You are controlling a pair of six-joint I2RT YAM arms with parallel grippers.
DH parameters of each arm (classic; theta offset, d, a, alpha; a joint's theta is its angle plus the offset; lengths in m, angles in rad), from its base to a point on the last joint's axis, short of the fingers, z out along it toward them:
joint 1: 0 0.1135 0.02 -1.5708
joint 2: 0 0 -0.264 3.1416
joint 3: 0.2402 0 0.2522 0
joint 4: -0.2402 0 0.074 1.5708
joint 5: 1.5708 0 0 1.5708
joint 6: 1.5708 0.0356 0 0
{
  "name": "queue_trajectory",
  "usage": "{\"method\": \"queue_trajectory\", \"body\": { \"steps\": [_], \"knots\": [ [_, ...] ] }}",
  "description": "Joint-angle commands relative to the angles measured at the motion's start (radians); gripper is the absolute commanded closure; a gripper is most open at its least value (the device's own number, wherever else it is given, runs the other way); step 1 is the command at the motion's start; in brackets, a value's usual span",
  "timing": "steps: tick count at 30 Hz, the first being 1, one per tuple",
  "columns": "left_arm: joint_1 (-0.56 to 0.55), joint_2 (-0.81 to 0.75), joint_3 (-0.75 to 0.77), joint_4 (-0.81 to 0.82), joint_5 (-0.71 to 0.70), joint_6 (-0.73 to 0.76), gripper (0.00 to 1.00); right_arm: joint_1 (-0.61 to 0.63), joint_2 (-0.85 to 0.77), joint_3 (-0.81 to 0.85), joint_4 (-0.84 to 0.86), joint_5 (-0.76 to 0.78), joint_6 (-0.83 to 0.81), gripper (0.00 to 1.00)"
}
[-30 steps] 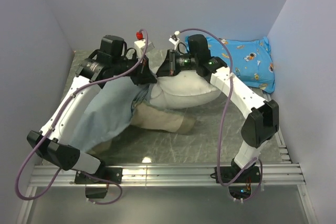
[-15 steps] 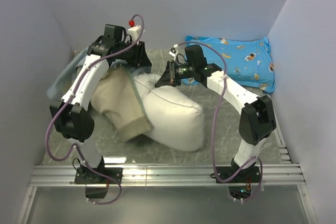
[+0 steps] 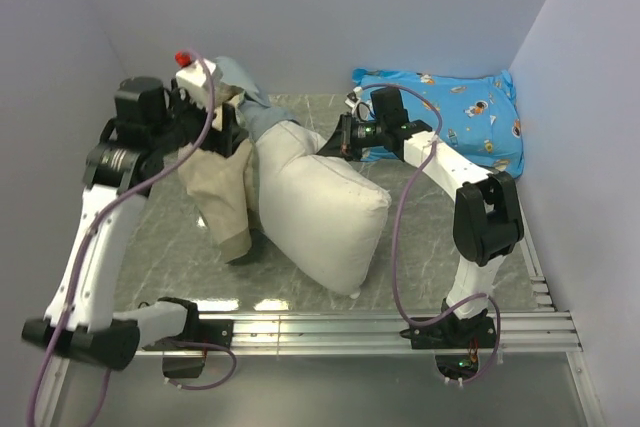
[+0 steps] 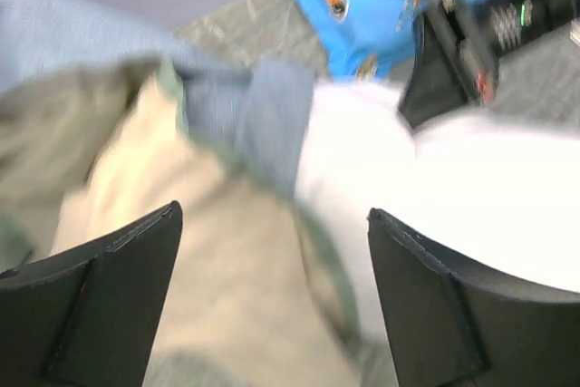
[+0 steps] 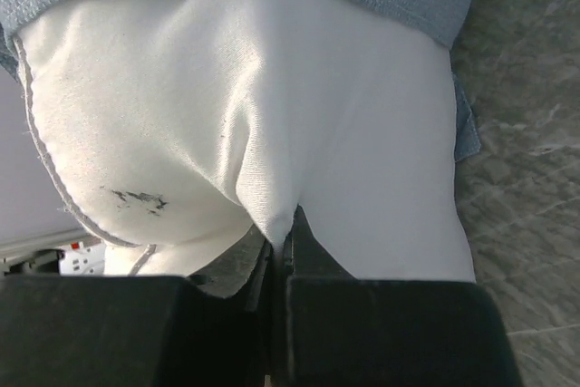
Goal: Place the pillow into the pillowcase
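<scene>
Underneath and around: a grey veined worktop (image 3: pixel 420 247) is enclosed by pale lilac walls (image 3: pixel 350 7).
Left arm: held high over the left side. The left gripper (image 4: pixel 272 213) is spread wide open, and the pillowcase (image 3: pixel 225 187) is seen blurred beyond its fingers.
Right arm: stretched to the far middle. The right gripper (image 5: pixel 283 240) is clamped on a pinch of the pillow (image 3: pixel 320 207).
Pillow: one, white, stood mid-worktop, its far end covered by the pillowcase's blue-grey edge.
Pillowcase: one, hung tan and blue-grey, touching the pillow's left side.
Cushion (image 3: pixel 450 117): one, bright blue, printed, laid far right.
</scene>
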Motion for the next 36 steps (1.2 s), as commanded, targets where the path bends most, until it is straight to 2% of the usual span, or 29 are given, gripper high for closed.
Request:
{"method": "queue_trajectory", "body": {
  "steps": [1,4,7,11,13,14,15,17,18,19,22,25,27,29,32,34,36],
  "knots": [
    [-0.012,-0.054,-0.103,-0.206,-0.097,0.146,0.11,0.005,-0.032,0.04,0.028,-0.006,-0.012,1.0],
    [-0.051,-0.094,-0.203,-0.244,-0.123,0.201,0.1,-0.001,-0.028,0.031,0.028,-0.004,-0.011,1.0],
    [-0.146,-0.104,-0.301,-0.191,-0.195,0.175,0.09,-0.001,-0.033,0.021,0.038,-0.006,-0.005,1.0],
    [-0.172,-0.073,-0.393,-0.09,-0.304,0.145,0.17,-0.001,-0.048,0.018,0.012,0.01,-0.032,1.0],
    [-0.175,-0.039,-0.386,-0.08,-0.332,0.151,0.3,-0.004,-0.053,0.011,0.002,0.016,-0.046,1.0],
    [-0.177,-0.03,-0.358,-0.086,-0.323,0.151,0.57,-0.004,-0.053,0.006,-0.003,0.017,-0.051,1.0],
    [-0.175,-0.021,-0.335,-0.097,-0.288,0.166,0.73,-0.002,-0.056,0.001,-0.003,0.017,-0.052,1.0],
    [-0.178,-0.007,-0.213,-0.19,-0.075,0.191,0.96,0.001,-0.058,-0.003,0.001,0.023,-0.049,1.0],
    [-0.181,0.014,-0.159,-0.23,0.019,0.215,1.0,0.001,-0.058,-0.003,0.006,0.022,-0.041,1.0],
    [-0.189,0.027,-0.052,-0.267,0.182,0.218,1.0,0.001,-0.058,-0.003,0.009,0.019,-0.037,1.0],
    [-0.253,0.097,0.133,-0.349,0.324,0.211,1.0,0.008,-0.059,0.006,0.02,0.023,-0.018,1.0],
    [-0.339,0.191,0.238,-0.346,0.464,0.137,1.0,0.015,-0.065,0.02,0.031,0.042,0.006,1.0],
    [-0.403,0.243,0.239,-0.278,0.571,0.067,1.0,0.019,-0.061,0.035,0.046,0.045,0.04,1.0],
    [-0.445,0.298,0.266,-0.217,0.575,0.037,1.0,0.019,-0.047,0.052,0.044,0.054,0.057,1.0],
    [-0.417,0.427,0.291,-0.093,0.613,-0.122,1.0,0.019,-0.029,0.032,0.049,0.057,0.067,1.0],
    [-0.397,0.505,0.35,-0.068,0.489,-0.148,1.0,0.019,-0.024,-0.005,0.06,0.057,0.066,1.0],
    [-0.372,0.536,0.34,0.021,0.4,-0.16,1.0,0.021,-0.016,-0.061,0.072,0.066,0.045,1.0]
  ]
}}
